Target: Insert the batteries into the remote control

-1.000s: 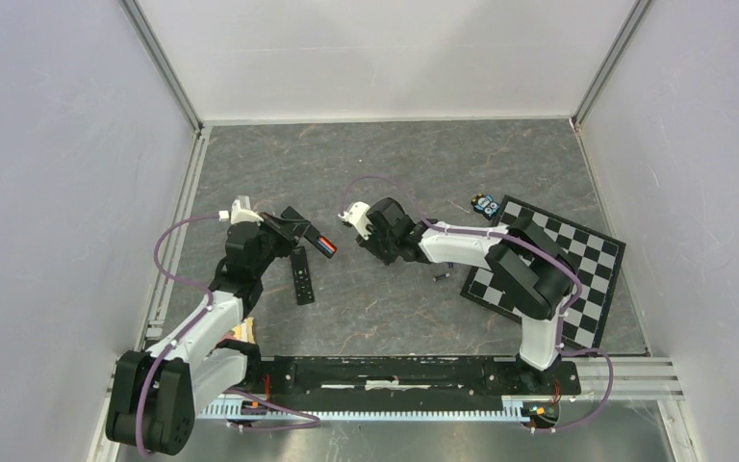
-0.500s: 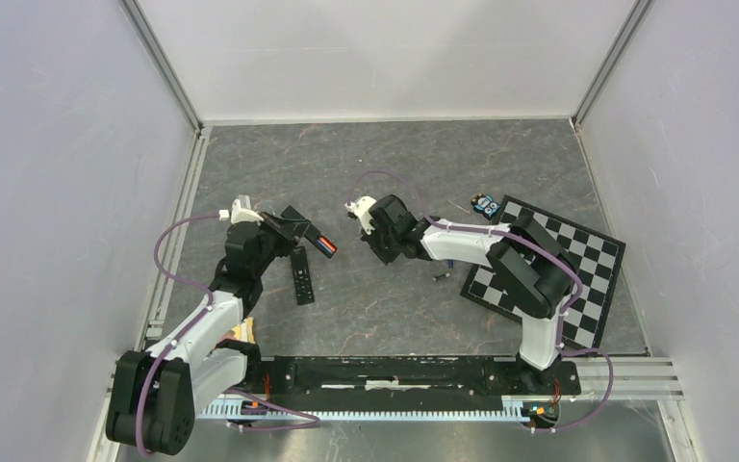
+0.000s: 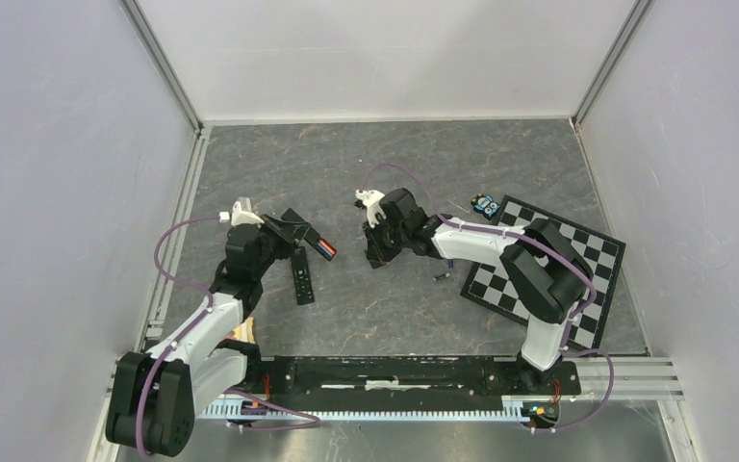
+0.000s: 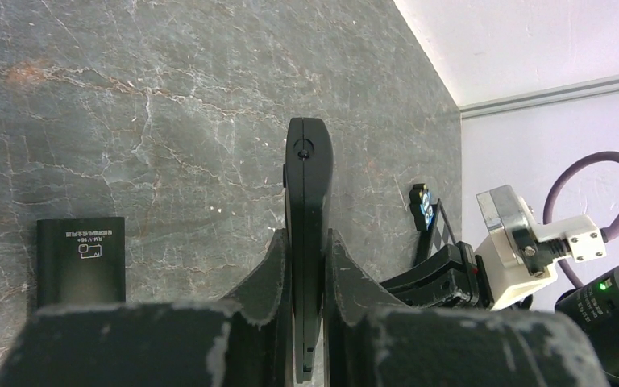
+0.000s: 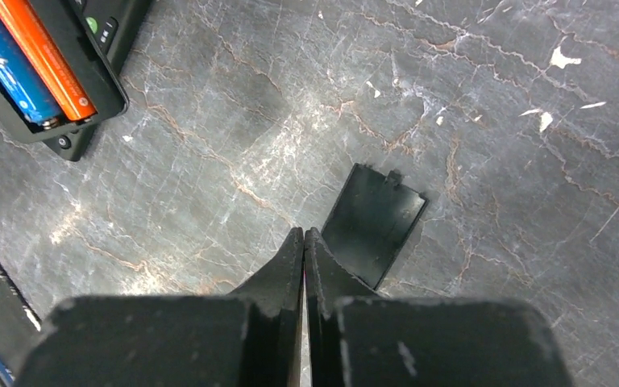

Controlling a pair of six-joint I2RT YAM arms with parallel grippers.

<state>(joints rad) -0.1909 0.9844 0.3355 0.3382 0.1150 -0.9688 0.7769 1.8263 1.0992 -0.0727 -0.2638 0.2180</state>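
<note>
My left gripper (image 3: 295, 232) (image 4: 308, 251) is shut on the black remote control (image 3: 310, 237) (image 4: 308, 173), held edge-on above the table. Its open compartment (image 5: 44, 81) holds a blue battery (image 5: 4, 68) and an orange battery (image 5: 44, 56), also seen as a coloured tip (image 3: 326, 248). A dark battery (image 3: 440, 278) lies on the table to the right. My right gripper (image 3: 375, 258) (image 5: 304, 235) is shut on nothing, fingertips low over the table beside the flat black cover (image 5: 373, 224).
A second black remote (image 3: 301, 276) (image 4: 81, 262) lies flat under my left arm. A checkerboard (image 3: 577, 260) sits at the right with a small blue object (image 3: 486, 204) (image 4: 421, 207) at its far corner. Walls enclose three sides.
My right gripper has shut from partly open and risen a little. The left arm and remote have stayed still.
</note>
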